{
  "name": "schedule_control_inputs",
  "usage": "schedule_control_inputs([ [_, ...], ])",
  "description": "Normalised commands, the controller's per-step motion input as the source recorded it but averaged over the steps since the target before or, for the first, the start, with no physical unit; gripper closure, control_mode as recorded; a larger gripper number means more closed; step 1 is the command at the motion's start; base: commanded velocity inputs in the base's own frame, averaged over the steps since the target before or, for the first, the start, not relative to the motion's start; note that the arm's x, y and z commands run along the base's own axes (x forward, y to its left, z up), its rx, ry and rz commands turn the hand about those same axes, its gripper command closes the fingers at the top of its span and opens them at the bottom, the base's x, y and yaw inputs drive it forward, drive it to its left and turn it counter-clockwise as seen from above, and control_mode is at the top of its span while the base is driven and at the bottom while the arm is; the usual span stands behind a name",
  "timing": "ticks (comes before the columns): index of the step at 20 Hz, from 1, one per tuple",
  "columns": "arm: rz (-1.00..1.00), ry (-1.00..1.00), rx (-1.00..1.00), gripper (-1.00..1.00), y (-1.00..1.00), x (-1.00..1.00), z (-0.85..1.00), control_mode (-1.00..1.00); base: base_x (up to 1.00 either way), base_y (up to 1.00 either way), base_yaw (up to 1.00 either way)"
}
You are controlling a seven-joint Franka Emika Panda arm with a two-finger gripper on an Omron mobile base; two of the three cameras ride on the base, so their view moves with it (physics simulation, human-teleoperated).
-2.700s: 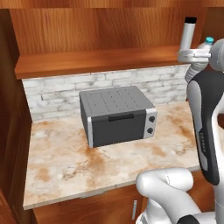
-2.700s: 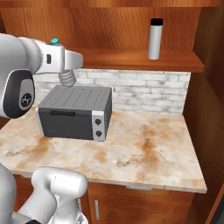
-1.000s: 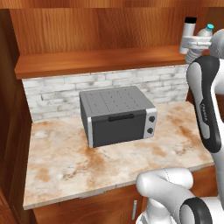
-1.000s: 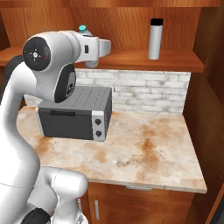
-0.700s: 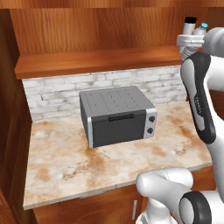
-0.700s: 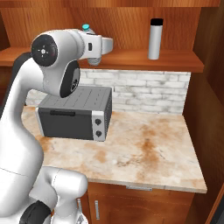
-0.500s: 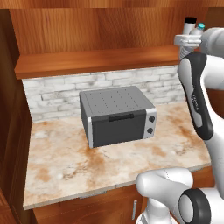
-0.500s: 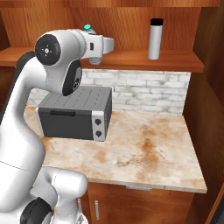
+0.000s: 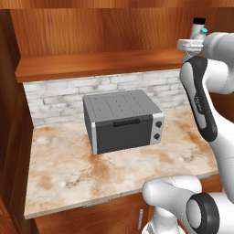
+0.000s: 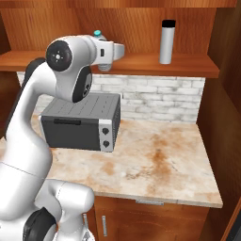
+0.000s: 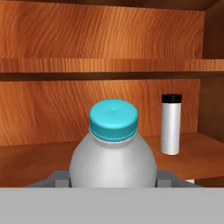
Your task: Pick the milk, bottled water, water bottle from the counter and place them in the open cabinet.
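Pinching the bottled water [image 11: 113, 151] by its body, the hand [image 10: 109, 51] holds it cap up, though leaning back toward the robot, at shelf height so it can go down standing. The water bottle [image 11: 170, 124] stands on the open cabinet [image 11: 39, 157] shelf well to one side, leaving room beside it.

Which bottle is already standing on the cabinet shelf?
The water bottle, silver with a black cap. The blue-capped bottled water is in the tool's grip.
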Motion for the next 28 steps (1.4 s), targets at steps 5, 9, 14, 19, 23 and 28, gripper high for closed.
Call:
schedule_control_inputs([
  [5,0.00,0.00,0.00,1.00,0.00,0.25,-0.15,-1.00,0.00,0.00,0.00],
  [9,0.00,0.02,0.00,1.00,0.00,0.24,-0.14,-1.00,0.00,0.00,0.00],
  [14,0.00,0.00,0.00,1.00,0.00,0.22,-0.13,-1.00,0.00,0.00,0.00],
  [19,0.00,0.00,0.00,1.00,0.00,0.24,-0.03,-1.00,0.00,0.00,0.00],
  [23,0.00,0.00,0.00,1.00,0.00,0.25,0.00,-1.00,0.00,0.00,0.00],
  [28,0.00,0.03,0.00,1.00,0.00,0.31,0.00,-1.00,0.00,0.00,0.00],
])
